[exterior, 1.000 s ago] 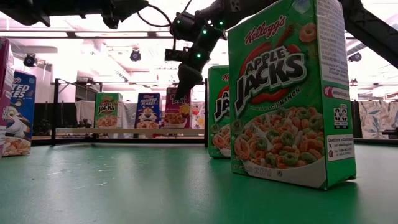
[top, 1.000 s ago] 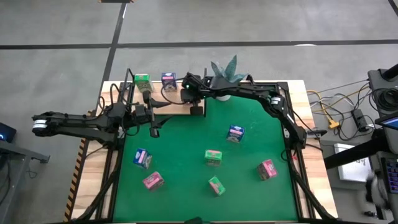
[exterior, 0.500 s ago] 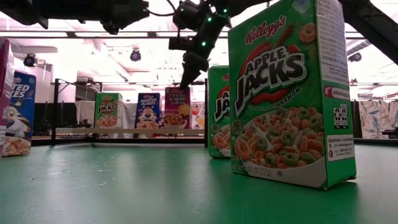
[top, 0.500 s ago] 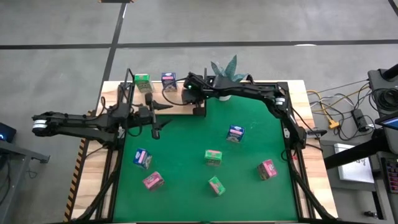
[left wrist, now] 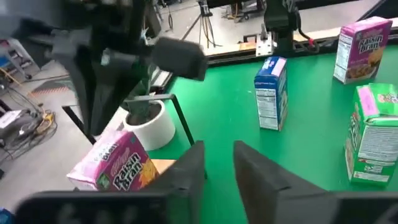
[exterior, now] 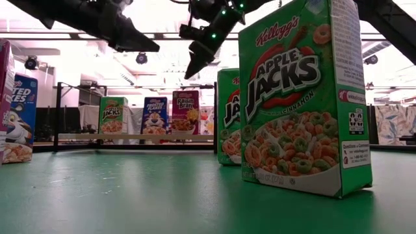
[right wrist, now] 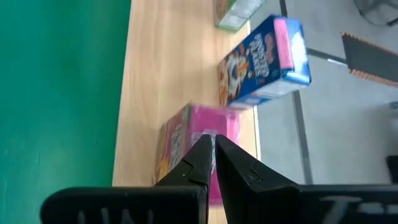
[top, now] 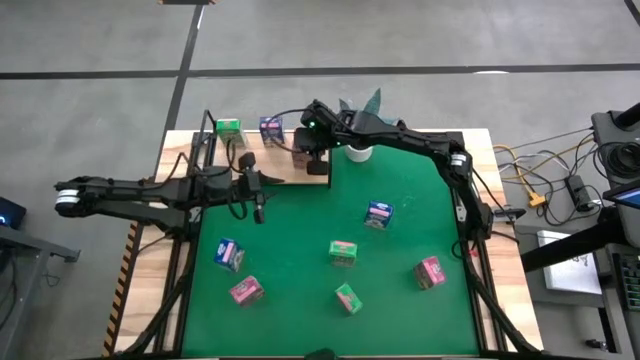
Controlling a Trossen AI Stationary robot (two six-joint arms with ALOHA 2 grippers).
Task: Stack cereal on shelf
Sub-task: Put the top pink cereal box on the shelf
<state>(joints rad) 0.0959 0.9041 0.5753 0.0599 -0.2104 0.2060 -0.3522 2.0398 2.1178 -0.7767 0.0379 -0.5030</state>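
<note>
**A:** Right wrist view: the right gripper [right wrist: 213, 155] hangs above the shelf [right wrist: 155, 93], fingers nearly pressed together with only a sliver between them and nothing pinched, right over the pink carton [right wrist: 193, 146] standing on the board. What about the other arm?

**B:** In the high view the left gripper [top: 258, 192] hovers at the green felt's near-shelf edge. Its own camera shows the fingers nearly closed, holding nothing.

**A:** Where does the cereal stand?

**B:** Three cartons line the shelf: green [top: 228, 128], blue-and-white [top: 270, 128] and the pink one. Six more lie scattered on the felt: a blue one [top: 378, 214], a green one [top: 343, 253], a pink one [top: 430, 271], another green [top: 347, 297], another pink [top: 246, 290], another blue [top: 229, 254].

**A:** How would they handle?

**B:** Likely light, thin card, stiff at the edges but easy to dent on the broad printed faces, and easy to tip. A hold across the narrow sides, near the upper half, looks safest; the glossy print may slip.

**A:** And their look?

**B:** Small upright boxes, brightly printed; the low view shows the nearest green carton [exterior: 302, 97] printed with ringed cereal.
</note>
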